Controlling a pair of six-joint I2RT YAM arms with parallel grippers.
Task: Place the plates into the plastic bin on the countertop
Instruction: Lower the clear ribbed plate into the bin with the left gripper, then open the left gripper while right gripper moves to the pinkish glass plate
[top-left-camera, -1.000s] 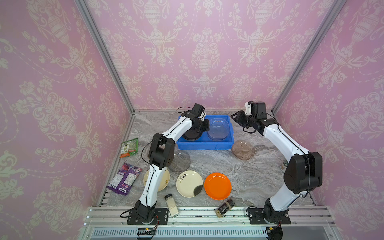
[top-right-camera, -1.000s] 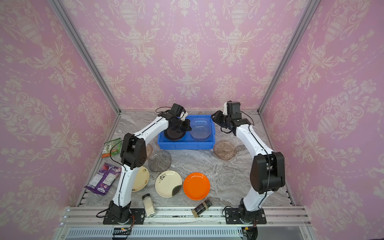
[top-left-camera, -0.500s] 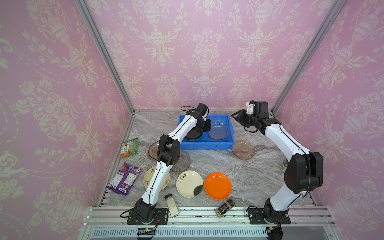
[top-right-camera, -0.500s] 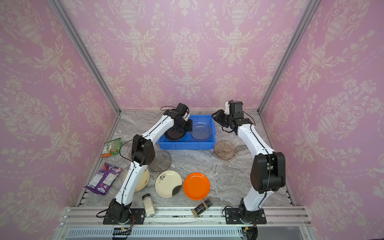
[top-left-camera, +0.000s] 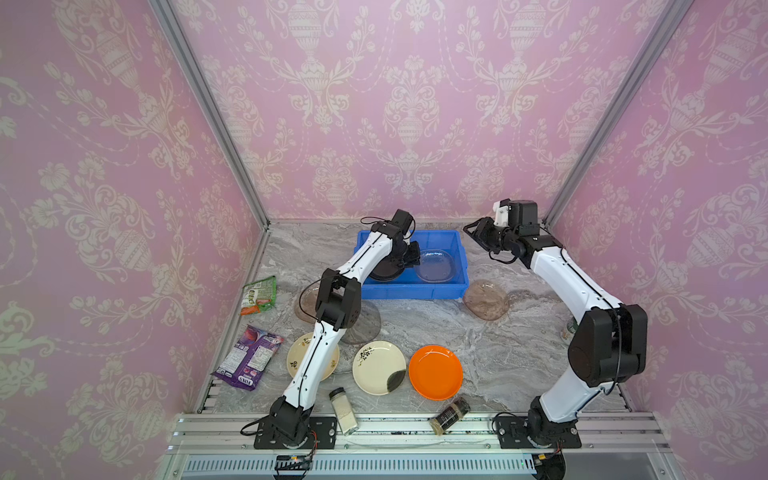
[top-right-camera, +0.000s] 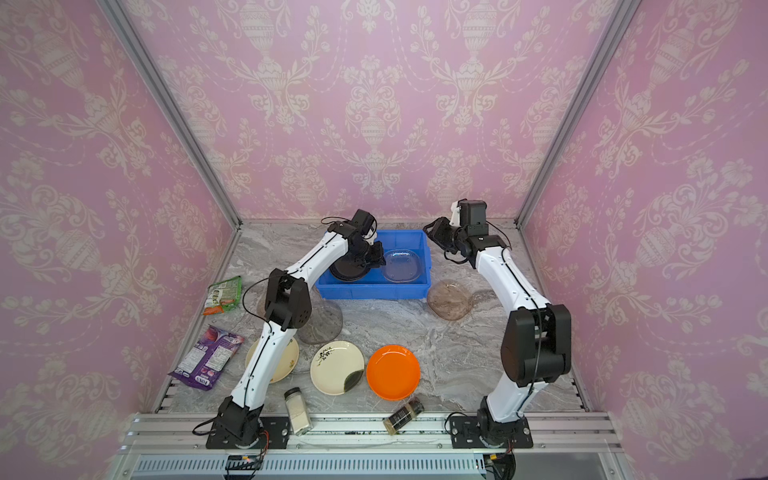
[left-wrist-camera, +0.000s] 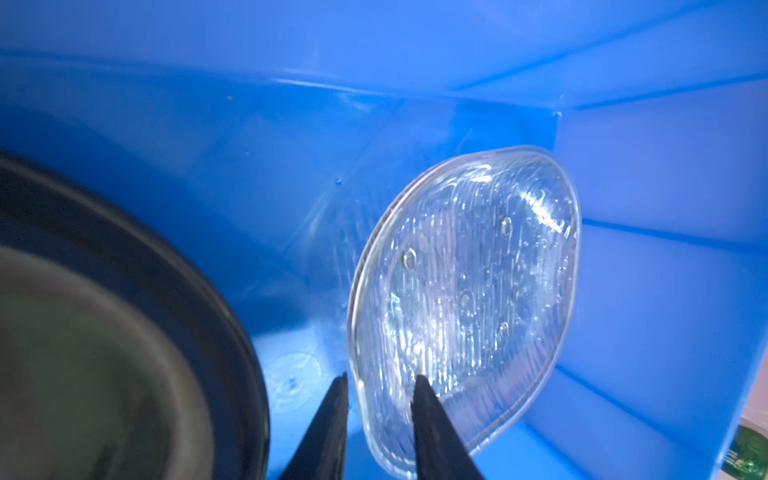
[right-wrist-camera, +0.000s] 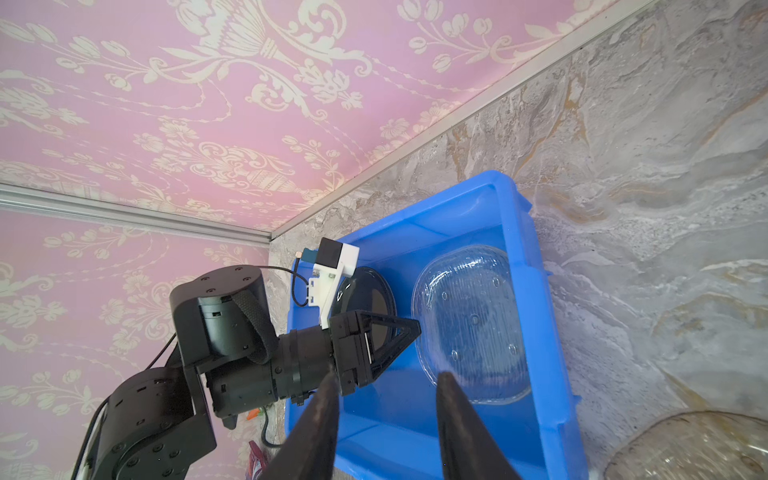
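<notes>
Left pincer (left-wrist-camera: 380, 376) parted, right pincer (right-wrist-camera: 389, 373) parted

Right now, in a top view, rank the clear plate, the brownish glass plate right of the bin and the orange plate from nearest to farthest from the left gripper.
1. Clear plate, in the bin beside the left gripper.
2. Brownish glass plate, off the bin's right front corner.
3. Orange plate, at the counter front.

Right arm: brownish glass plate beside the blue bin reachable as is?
Probably yes: right hand is open, empty and close by; the brownish translucent glass plate lies uncovered, nothing between them.
</notes>
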